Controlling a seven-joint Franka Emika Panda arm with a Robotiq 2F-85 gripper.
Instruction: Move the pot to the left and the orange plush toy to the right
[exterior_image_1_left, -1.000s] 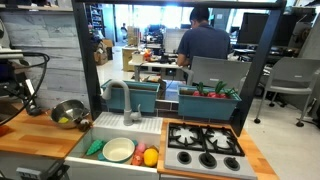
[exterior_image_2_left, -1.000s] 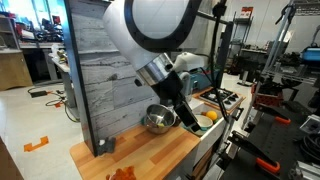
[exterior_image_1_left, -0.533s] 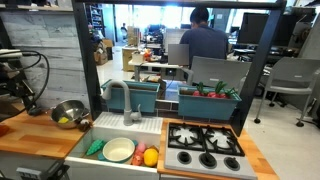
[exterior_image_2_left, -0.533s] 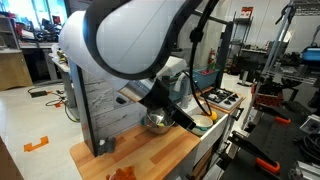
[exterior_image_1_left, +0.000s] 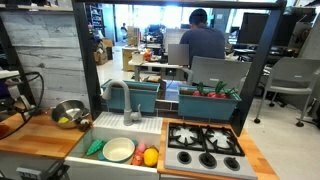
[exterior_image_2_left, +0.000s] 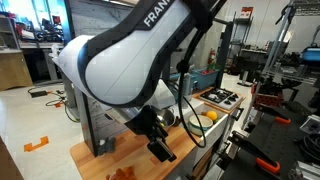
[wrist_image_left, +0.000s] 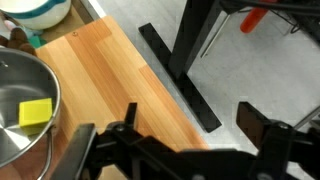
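The shiny silver pot (exterior_image_1_left: 68, 114) stands on the wooden counter (exterior_image_1_left: 40, 138) next to the sink, with a yellow piece (wrist_image_left: 35, 112) inside it. In the wrist view the pot (wrist_image_left: 20, 120) fills the left edge. My gripper (wrist_image_left: 170, 135) is open and empty, hanging over the counter's end, apart from the pot. In an exterior view the gripper (exterior_image_2_left: 160, 150) hangs low over the wood, and my arm hides most of the pot (exterior_image_2_left: 166, 118). An orange soft thing, probably the orange plush toy (exterior_image_2_left: 125, 174), lies at the counter's near edge.
The sink holds a white-and-green bowl (exterior_image_1_left: 118, 150), red and yellow toy fruit (exterior_image_1_left: 145, 156) and a green piece (exterior_image_1_left: 95, 147). A faucet (exterior_image_1_left: 125, 100) and a stove (exterior_image_1_left: 205, 145) stand further along. A black frame leg (wrist_image_left: 180, 75) lies on the floor past the counter's edge.
My arm has swung away from above the pot toward the counter's outer end, and the gripper has dropped lower. The pot has not moved.
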